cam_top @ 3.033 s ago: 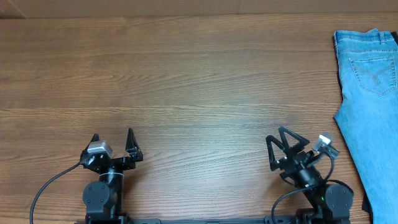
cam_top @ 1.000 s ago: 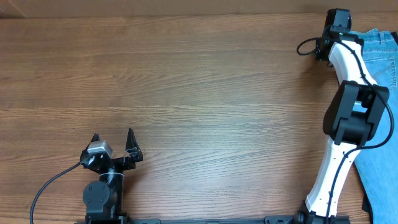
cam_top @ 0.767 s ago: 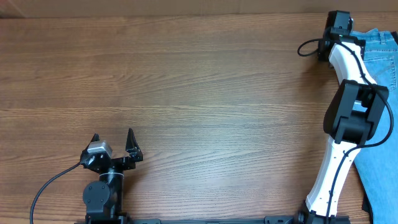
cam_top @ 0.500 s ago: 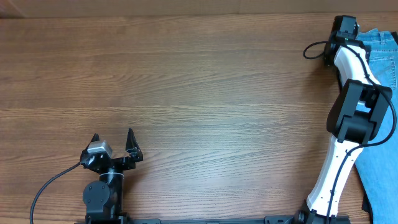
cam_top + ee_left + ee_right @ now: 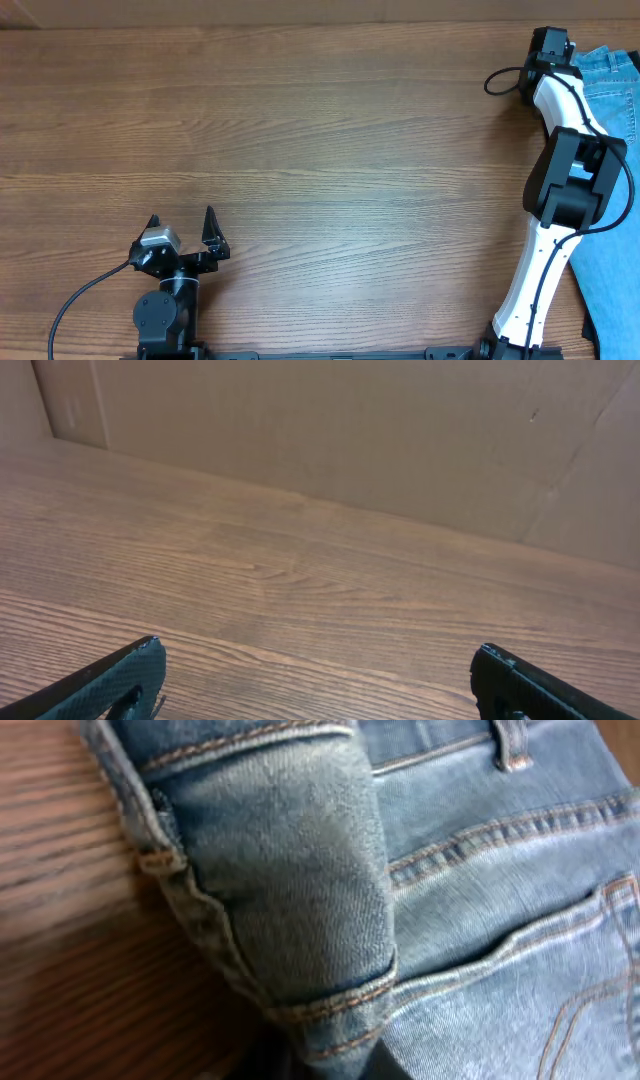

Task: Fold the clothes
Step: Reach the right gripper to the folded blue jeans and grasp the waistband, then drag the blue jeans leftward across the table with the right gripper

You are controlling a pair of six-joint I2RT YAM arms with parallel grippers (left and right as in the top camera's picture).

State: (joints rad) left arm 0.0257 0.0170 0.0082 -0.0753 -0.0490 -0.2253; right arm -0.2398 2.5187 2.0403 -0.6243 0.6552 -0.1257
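Light blue denim jeans [image 5: 612, 70] lie along the table's right edge, waistband at the far end, legs running down toward the near edge. My right gripper [image 5: 553, 44] is stretched out to the far left corner of the waistband. In the right wrist view the jeans [image 5: 300, 850] fill the frame. A ridge of waistband denim is bunched up and pinched at the bottom centre, with a stitched back pocket [image 5: 560, 950] to its right. My left gripper [image 5: 181, 216] rests near the front left, open [image 5: 318, 650] over bare wood.
The wooden table [image 5: 320, 140] spreads between the two arms. A cardboard wall [image 5: 350, 430] stands behind its far edge. A sliver of something black [image 5: 588, 332] shows beside the jeans at the near right.
My right arm has reached from its base out to the jeans' waistband corner, nudged slightly right, and its jaws have closed on the denim. The left arm has not moved.
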